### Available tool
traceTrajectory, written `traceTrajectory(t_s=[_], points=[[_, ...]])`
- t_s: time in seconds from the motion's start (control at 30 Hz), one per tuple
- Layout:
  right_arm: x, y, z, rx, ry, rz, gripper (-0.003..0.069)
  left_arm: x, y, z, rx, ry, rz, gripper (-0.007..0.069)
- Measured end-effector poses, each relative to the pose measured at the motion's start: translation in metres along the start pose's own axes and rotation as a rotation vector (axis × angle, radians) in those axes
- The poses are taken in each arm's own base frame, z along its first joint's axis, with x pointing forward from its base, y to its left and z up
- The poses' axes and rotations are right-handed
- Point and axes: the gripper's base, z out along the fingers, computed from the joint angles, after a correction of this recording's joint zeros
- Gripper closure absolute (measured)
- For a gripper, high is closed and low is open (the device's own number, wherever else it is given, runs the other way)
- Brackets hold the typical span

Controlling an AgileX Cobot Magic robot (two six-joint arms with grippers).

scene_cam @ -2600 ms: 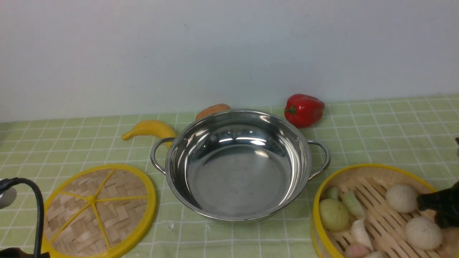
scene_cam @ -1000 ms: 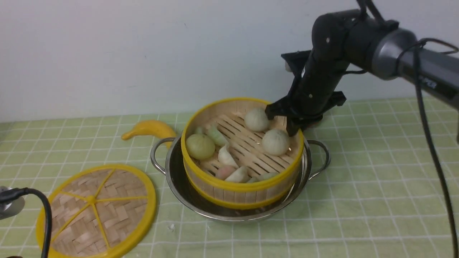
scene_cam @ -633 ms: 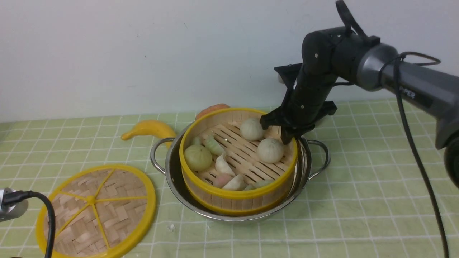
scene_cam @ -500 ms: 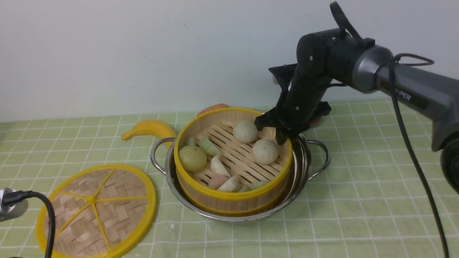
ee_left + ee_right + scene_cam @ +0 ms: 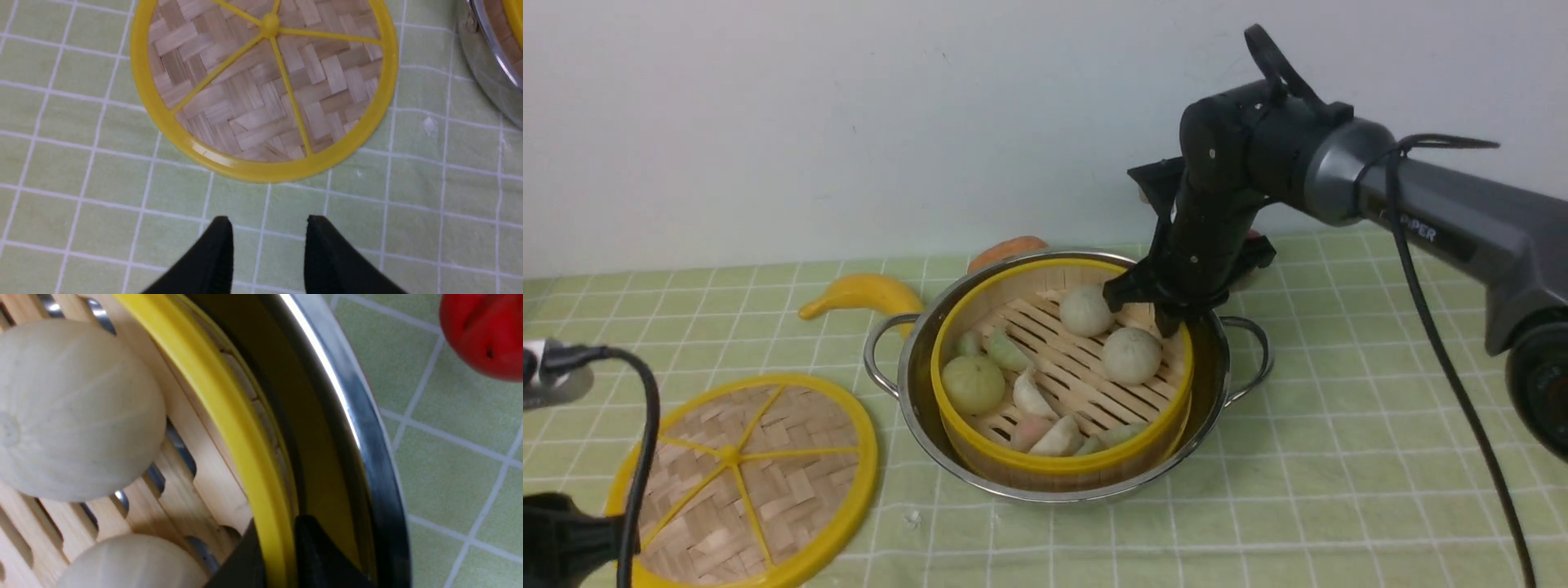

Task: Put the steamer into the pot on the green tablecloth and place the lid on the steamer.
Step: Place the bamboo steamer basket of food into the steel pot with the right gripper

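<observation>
Green tablecloth (image 5: 1339, 457) bears the pot (image 5: 1213, 384), steamer (image 5: 1054, 467) now lowered fully inside; right fingers (image 5: 318, 555) pinch its rim, left fingers (image 5: 212, 253) spread apart, empty.

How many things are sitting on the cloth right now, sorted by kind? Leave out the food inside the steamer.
Cookware: 3 (pot, steamer sitting inside it, lid)
Produce: 3 (banana, red pepper, orange vegetable partly hidden behind the pot)
Total: 6

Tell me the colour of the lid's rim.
Yellow. The lid shows best in the left wrist view.
</observation>
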Motion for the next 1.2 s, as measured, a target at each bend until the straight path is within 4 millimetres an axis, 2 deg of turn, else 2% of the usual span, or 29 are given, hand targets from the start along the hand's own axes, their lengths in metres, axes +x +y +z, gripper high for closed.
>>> traceTrajectory(t_s=[0.07,0.1,0.13,0.2,0.23,0.3,0.37,0.47,0.53,0.57,0.6,0.63,0.73,0.77,0.87,0.97,1.07,1.13,1.17,1.2], points=[[0.000,0.001,0.000,-0.007,-0.002,0.003,0.0505,-0.021,-0.003,0.003,-0.006,0.012,0.003,0.0382],[0.000,0.001,0.000,-0.007,-0.002,0.002,0.0500,-0.024,-0.003,0.002,-0.005,0.006,0.003,0.0382],[0.000,0.001,-0.001,-0.012,0.000,-0.001,0.0435,-0.044,-0.006,0.009,-0.010,0.036,0.003,0.0382],[0.000,0.002,-0.001,-0.014,0.004,0.000,0.0401,-0.054,-0.007,0.014,-0.012,0.051,0.003,0.0382],[0.001,0.002,-0.001,-0.015,0.011,0.000,0.0347,-0.071,-0.010,0.021,-0.014,0.066,0.003,0.0382],[0.002,0.002,-0.002,-0.013,0.020,0.000,0.0292,-0.088,-0.013,0.034,-0.018,0.091,0.004,0.0382],[0.002,0.002,-0.003,-0.012,0.022,0.000,0.0255,-0.096,-0.014,0.044,-0.021,0.115,0.007,0.0382],[0.001,0.002,-0.011,-0.014,0.011,-0.003,0.0187,-0.117,-0.017,0.074,-0.029,0.180,0.019,0.0382],[0.000,0.001,-0.015,-0.009,0.001,-0.007,0.0177,-0.120,-0.017,0.082,-0.032,0.207,0.025,0.0382],[-0.001,0.001,-0.025,-0.002,-0.019,-0.013,0.0167,-0.123,-0.017,0.099,-0.039,0.256,0.026,0.0382],[-0.001,0.001,-0.026,0.000,-0.023,-0.015,0.0166,-0.123,-0.017,0.101,-0.039,0.261,0.026,0.0382],[-0.003,-0.001,-0.037,0.020,-0.048,-0.027,0.0161,-0.123,-0.017,0.117,-0.045,0.306,0.027,0.0382],[-0.004,-0.003,-0.053,0.044,-0.087,-0.040,0.0159,-0.119,-0.017,0.144,-0.053,0.370,0.029,0.0382],[-0.004,-0.003,-0.056,0.044,-0.091,-0.040,0.0159,-0.119,-0.017,0.146,-0.054,0.373,0.030,0.0382],[-0.005,-0.003,-0.074,0.036,-0.127,-0.040,0.0158,-0.115,-0.016,0.167,-0.058,0.410,0.034,0.0382],[-0.004,-0.002,-0.098,0.026,-0.172,-0.039,0.0158,-0.112,-0.015,0.183,-0.063,0.424,0.042,0.0382],[-0.002,-0.001,-0.129,0.000,-0.229,-0.034,0.0158,-0.110,-0.015,0.196,-0.062,0.423,0.049,0.0382],[0.003,0.001,-0.160,-0.032,-0.286,-0.031,0.0158,-0.109,-0.014,0.203,-0.062,0.421,0.049,0.0382],[0.007,0.001,-0.182,-0.055,-0.325,-0.035,0.0158,-0.109,-0.014,0.204,-0.062,0.424,0.049,0.0382],[0.008,0.002,-0.185,-0.058,-0.332,-0.036,0.0158,-0.108,-0.014,0.205,-0.062,0.426,0.049,0.0382]])
